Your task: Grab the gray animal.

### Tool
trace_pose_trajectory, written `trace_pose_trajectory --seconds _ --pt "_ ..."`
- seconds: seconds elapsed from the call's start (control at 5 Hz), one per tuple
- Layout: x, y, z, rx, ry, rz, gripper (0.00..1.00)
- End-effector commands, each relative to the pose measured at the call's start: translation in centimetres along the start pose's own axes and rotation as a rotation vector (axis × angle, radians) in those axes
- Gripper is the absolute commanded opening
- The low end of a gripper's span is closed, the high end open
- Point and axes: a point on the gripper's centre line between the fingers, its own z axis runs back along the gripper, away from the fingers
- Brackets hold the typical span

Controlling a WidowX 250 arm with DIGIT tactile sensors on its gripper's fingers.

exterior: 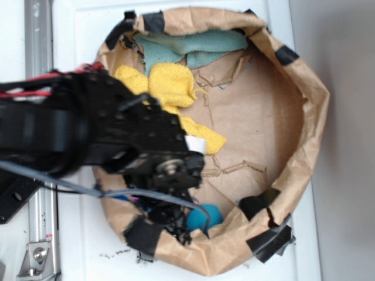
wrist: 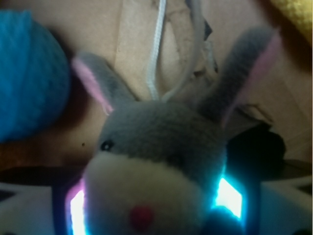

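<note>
Black arm reaches in from the left over a brown paper-walled basin (exterior: 304, 105) on the white worktop (exterior: 76, 234); its tool (exterior: 176, 219) is down at the near rim, beside the blue ball (exterior: 206, 215), with a yellow cloth (exterior: 167, 85) and a green cloth (exterior: 199, 47) lying farther back. Wrist view: the gray animal (wrist: 156, 161) fills the frame, head between the two lit fingers (wrist: 230, 196), ears up, white string loop (wrist: 156, 49) trailing over the paper. Tool looks clamped on the toy's head, both sides touching.
</note>
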Motion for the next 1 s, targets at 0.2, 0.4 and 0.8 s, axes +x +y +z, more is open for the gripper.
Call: trace_pose_trajectory --seconds 0.2,0.4,0.8 --pt "4.6 -3.0 14.4 0.082 -0.42 -0.398 0.0" --pt "4.2 -3.7 14.3 0.178 -0.479 -0.536 0.0" --pt "3.6 -4.1 13.8 0.258 -0.49 -0.589 0.0"
